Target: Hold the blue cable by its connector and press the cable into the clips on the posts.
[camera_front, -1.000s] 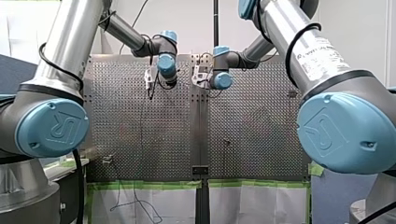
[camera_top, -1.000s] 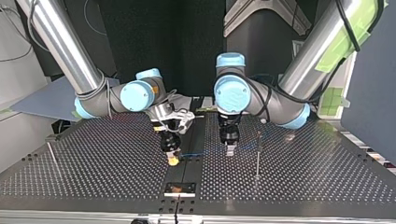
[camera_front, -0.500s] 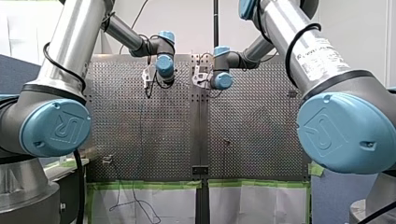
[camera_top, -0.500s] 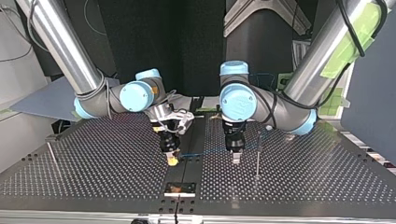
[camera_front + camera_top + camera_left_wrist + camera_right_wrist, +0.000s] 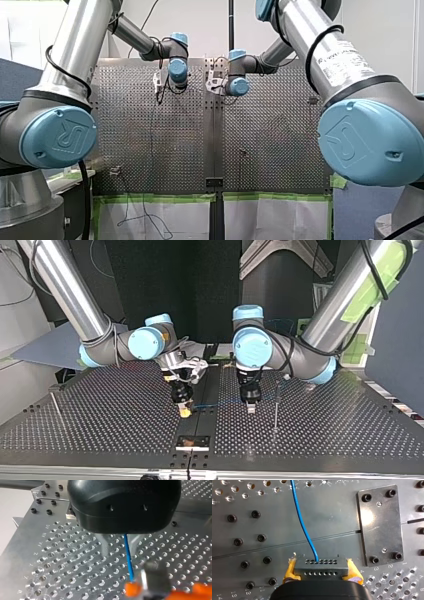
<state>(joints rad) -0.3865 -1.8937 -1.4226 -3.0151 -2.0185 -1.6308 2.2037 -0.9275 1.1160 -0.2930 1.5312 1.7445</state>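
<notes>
The right hand (image 5: 322, 570) clenches the connector (image 5: 321, 567). The cable (image 5: 302, 522) runs ahead and passes loosely through the released left hand (image 5: 119, 552). Both hands point down at the surface (image 5: 100, 425).

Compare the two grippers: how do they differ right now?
Fingers: my right gripper has yellow pads, my left gripper bare metal fingers. State: my right gripper is shut on the black connector, my left gripper open with the blue cable passing between its fingers. Both point down at the perforated table.

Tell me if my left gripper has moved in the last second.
Yes. In the top view my left gripper has shifted toward the thin post, closing part of the gap between them.
</notes>
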